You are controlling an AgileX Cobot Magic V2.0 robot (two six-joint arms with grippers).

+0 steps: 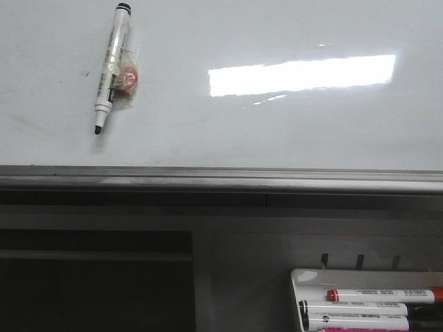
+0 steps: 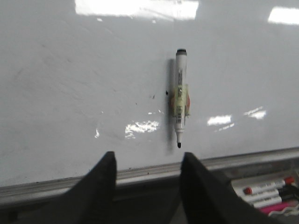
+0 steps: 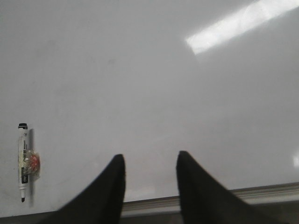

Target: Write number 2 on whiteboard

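Observation:
The whiteboard [image 1: 277, 138] fills the upper half of the front view, glossy white with a grey rim [image 1: 221, 174]. No number 2 shows on it; only small black specks. A white marker pen [image 1: 111, 66] with a pink wad taped to it lies uncapped on the board at the left, tip toward the rim. It also shows in the left wrist view [image 2: 180, 105] and the right wrist view [image 3: 23, 161]. My left gripper [image 2: 148, 158] is open and empty, just short of the rim, the pen tip a little beyond it. My right gripper [image 3: 150, 161] is open and empty over bare board.
A small white marker tray [image 1: 304, 283] with several capped markers [image 1: 381, 295] sits below the board's rim at the right; it also shows in the left wrist view [image 2: 266, 193]. A dark shelf opening [image 1: 90, 283] lies below at the left.

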